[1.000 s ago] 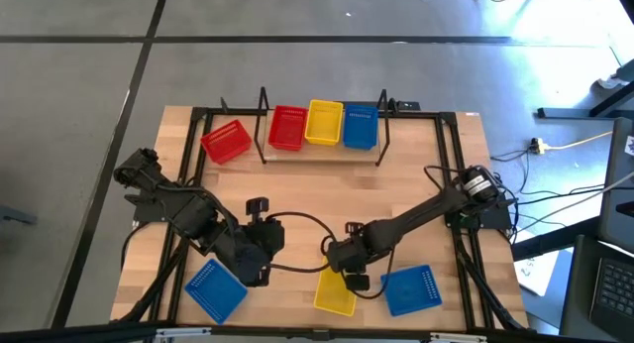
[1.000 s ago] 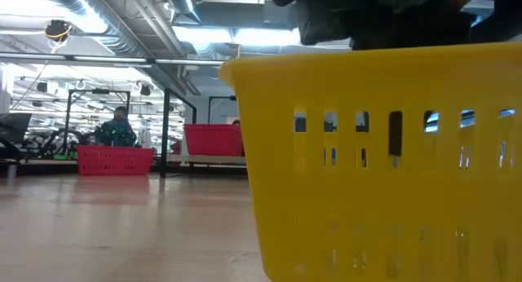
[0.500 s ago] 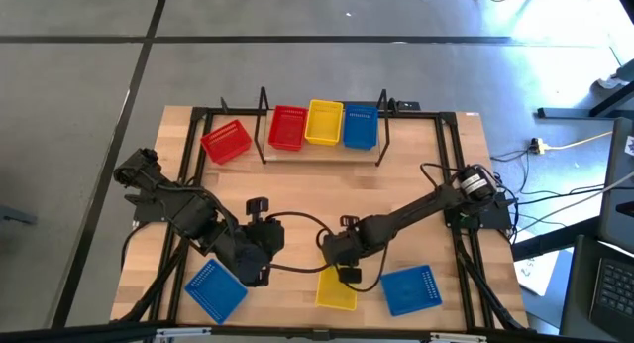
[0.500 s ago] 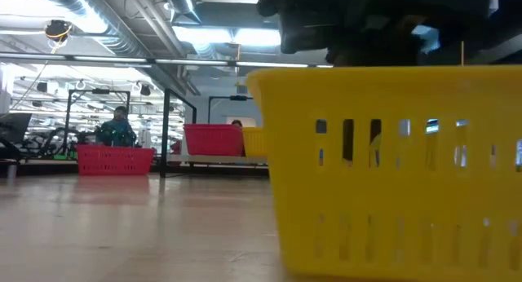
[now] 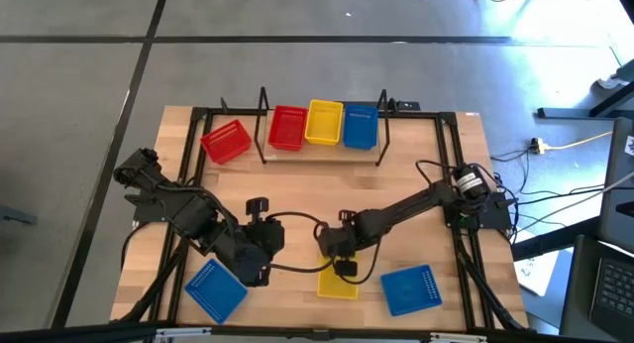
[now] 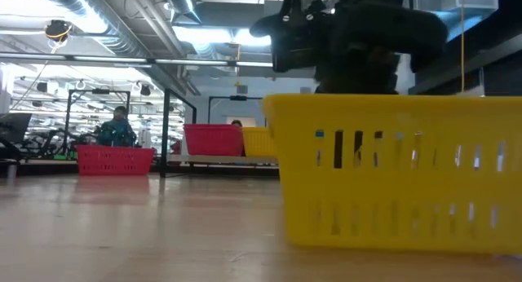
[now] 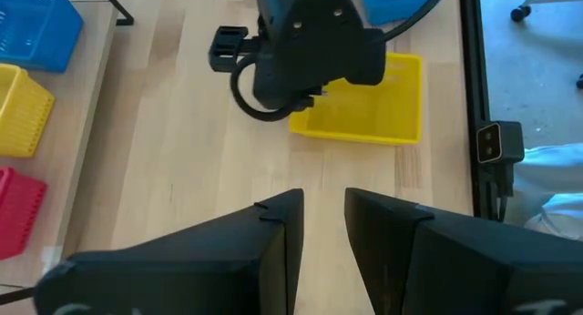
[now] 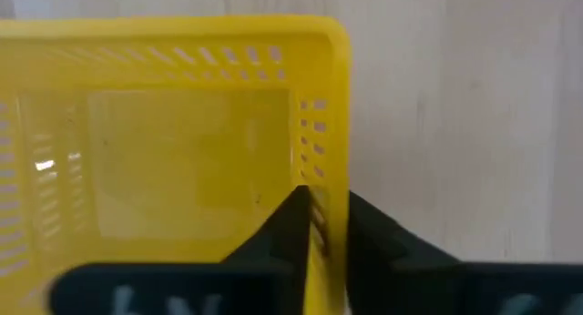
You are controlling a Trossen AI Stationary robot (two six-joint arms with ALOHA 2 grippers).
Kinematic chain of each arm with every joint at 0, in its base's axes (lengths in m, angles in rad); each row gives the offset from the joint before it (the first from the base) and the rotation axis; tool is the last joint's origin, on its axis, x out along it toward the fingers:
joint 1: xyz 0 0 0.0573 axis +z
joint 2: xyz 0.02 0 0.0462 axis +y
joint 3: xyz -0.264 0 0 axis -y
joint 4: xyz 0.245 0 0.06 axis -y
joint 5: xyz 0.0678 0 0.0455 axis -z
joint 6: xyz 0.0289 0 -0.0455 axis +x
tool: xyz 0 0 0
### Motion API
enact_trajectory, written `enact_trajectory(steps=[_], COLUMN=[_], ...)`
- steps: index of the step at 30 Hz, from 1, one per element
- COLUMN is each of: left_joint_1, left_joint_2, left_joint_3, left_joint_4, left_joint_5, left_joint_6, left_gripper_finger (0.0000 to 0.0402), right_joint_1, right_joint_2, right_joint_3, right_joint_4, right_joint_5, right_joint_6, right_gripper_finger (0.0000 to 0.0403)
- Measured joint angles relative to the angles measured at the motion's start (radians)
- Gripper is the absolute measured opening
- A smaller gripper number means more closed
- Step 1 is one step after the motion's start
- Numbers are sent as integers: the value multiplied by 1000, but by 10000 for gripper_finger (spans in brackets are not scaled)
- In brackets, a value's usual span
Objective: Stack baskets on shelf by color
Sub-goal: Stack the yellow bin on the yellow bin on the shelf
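Left of the loose yellow perforated plastic basket (image 5: 338,283), the left gripper (image 5: 256,272) is parked, fingers slightly apart, empty. The right gripper (image 8: 321,226) has just been closed onto the basket's wall; pickup looks begun. The wood-plank shelf (image 5: 369,147) lies well beyond.

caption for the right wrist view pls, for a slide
Right gripper pinching one wall of a yellow basket on the wooden table.
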Motion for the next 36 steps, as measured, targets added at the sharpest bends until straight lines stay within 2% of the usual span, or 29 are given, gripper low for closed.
enact_trajectory(steps=[3, 10, 17, 20, 27, 36], left_joint_1=[0, 0, 0, 0, 0, 0], left_joint_2=[0, 0, 0, 0, 0, 0], left_joint_3=[0, 0, 0, 0, 0, 0], left_joint_4=[0, 0, 0, -1, -90, -115], left_joint_5=[0, -26, -27, -42, -152, -156], left_joint_6=[0, 0, 0, -7, -80, -97], left_gripper_finger=[74, 74, 74, 74, 74, 74], right_joint_1=[-11, -37, -68, -79, -110, -226], right_joint_2=[0, 0, 0, 0, 0, -1], right_joint_3=[1, 77, 248, 327, 503, 706], right_joint_4=[0, -88, -229, -306, -454, -668], right_joint_5=[-7, -11, 0, 42, 152, 301], right_joint_6=[-7, -98, -162, -180, -207, -266], right_gripper_finger=[9, 4, 2, 2, 1, 0])
